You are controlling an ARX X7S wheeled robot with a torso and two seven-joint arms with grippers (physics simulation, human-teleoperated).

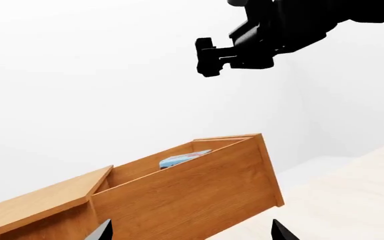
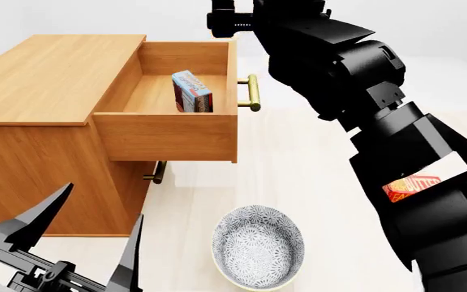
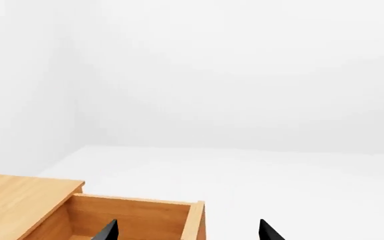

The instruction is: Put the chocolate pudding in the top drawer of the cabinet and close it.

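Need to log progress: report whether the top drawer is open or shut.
Open. The top drawer is pulled well out from the cabinet, its inside exposed, with the chocolate pudding standing in it.

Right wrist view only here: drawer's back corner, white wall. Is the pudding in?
Observer: Yes. In the head view the chocolate pudding stands on edge inside the top drawer, toward its handle end.
Operator: Drawer closed at all?
Observer: No, it is pulled well out of the cabinet.
Operator: Left arm?
Observer: The left gripper is open and empty, low in front of the cabinet, with a patterned bowl beside it.
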